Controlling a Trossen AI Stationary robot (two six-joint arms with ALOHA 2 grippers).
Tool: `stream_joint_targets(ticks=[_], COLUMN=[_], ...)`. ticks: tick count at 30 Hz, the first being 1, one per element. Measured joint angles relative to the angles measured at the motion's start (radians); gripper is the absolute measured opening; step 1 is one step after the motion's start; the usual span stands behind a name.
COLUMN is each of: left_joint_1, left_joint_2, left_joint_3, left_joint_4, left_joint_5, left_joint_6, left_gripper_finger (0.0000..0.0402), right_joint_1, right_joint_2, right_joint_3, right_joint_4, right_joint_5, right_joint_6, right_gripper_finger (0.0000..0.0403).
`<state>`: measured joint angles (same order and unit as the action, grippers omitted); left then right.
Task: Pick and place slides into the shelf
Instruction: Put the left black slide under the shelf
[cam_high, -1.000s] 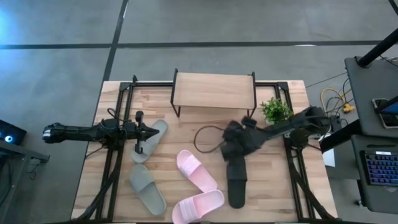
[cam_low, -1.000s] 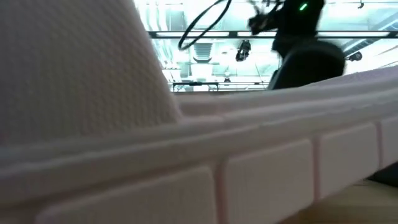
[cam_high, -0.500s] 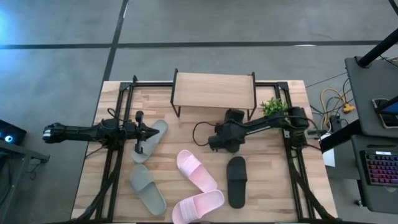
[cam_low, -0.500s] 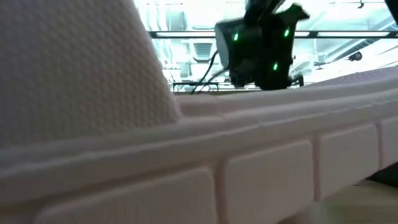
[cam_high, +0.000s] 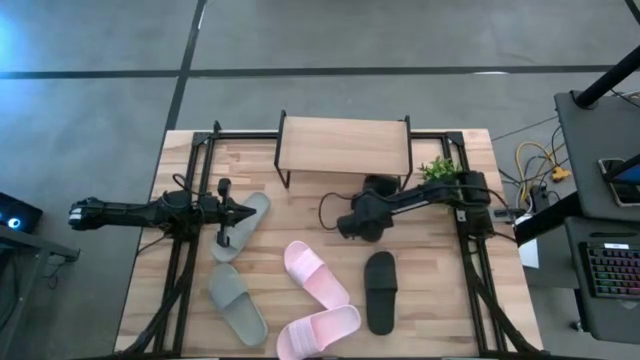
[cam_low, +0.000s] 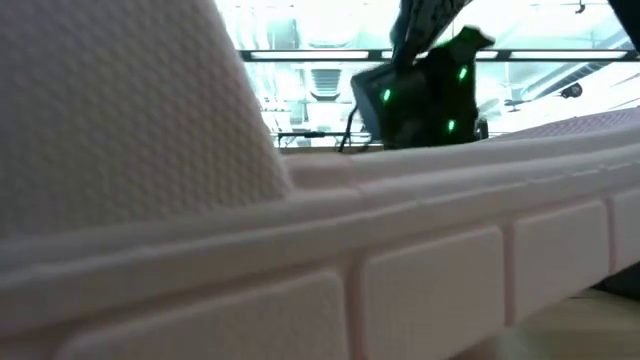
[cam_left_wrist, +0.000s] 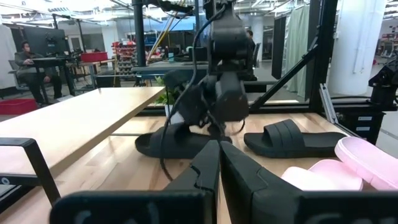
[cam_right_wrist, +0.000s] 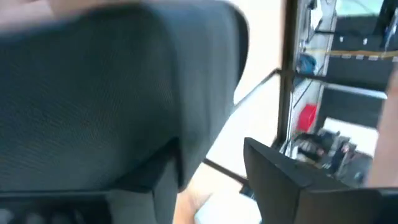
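If tilted: black slide (cam_left_wrist: 155, 144), once clamped in right gripper (cam_high: 360, 222), snags shelf (cam_high: 343, 145) legs.
Left gripper (cam_left_wrist: 218, 152): pinched closed, empty.

The wooden table (cam_high: 455, 300) carries the shelf (cam_high: 343, 147) at its far edge, centred. A small plant (cam_high: 443, 177) stands just right of the shelf. Two grey-green slides (cam_high: 238, 303) lie on the left side. Two pink slides (cam_high: 315, 275) lie at the near centre. One black slide (cam_high: 380, 291) lies to their right.
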<state>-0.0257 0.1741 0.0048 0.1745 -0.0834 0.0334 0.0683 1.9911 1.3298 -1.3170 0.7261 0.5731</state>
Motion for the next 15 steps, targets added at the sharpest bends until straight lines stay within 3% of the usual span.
stream_joint_targets(ticks=[3,8,15], left_joint_1=[0.000,0.000,0.000], left_joint_2=[0.000,0.000,0.000], left_joint_3=[0.000,0.000,0.000], left_joint_4=[0.000,0.000,0.000], left_joint_5=[0.000,0.000,0.000], left_joint_6=[0.000,0.000,0.000], left_gripper_finger=[0.0000,0.0000,0.0000], right_joint_1=[0.027,0.086,0.350], right_joint_2=[-0.069,-0.207,-0.340], right_joint_3=[0.001,0.002,-0.003], right_joint_4=[-0.006,0.005,0.101], right_joint_5=[-0.036,-0.276,-0.286], right_joint_6=[0.071,0.198,0.113], right_gripper_finger=[0.0190,0.0210,0.0227])
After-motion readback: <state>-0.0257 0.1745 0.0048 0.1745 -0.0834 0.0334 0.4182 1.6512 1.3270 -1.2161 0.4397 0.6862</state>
